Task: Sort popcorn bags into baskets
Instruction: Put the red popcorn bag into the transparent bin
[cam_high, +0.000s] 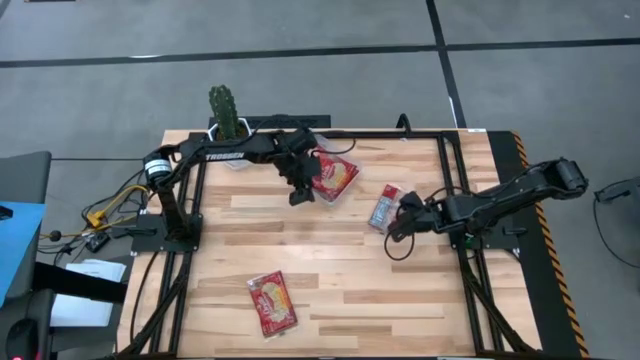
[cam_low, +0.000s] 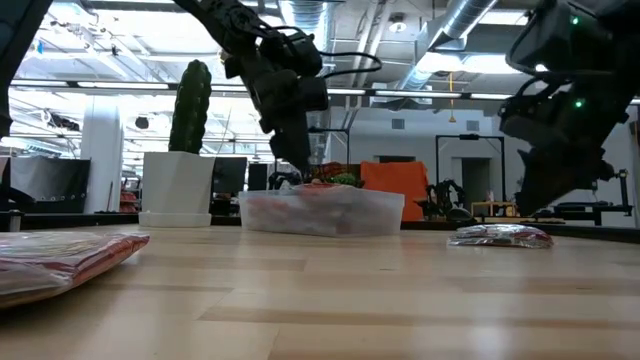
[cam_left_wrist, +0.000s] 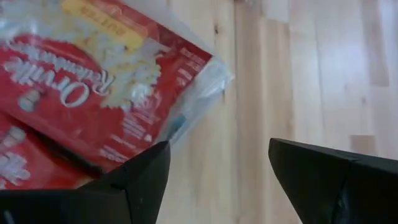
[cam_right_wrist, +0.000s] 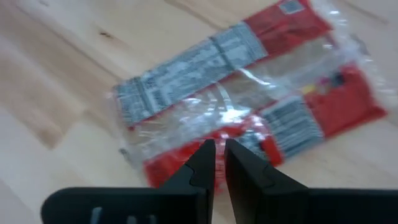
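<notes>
Even, bright overhead light on the worktop (cam_high: 340, 270), with faint shadows. In the low view ceiling lamps glare at the upper left. Both wrist views are softly blurred; plastic wrap glints.

Toward the back of the surface (cam_high: 350, 270), a tray (cam_high: 333, 178) holds popcorn bags, with a potted cactus (cam_high: 226, 112) behind it to the left. One bag (cam_high: 384, 208) lies right of the tray, another (cam_high: 272, 303) near the front edge.

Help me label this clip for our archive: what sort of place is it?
Probably a robotics lab or industrial workspace: exposed ceiling ducts, a wooden table with two arms, and another robot rig behind.
</notes>
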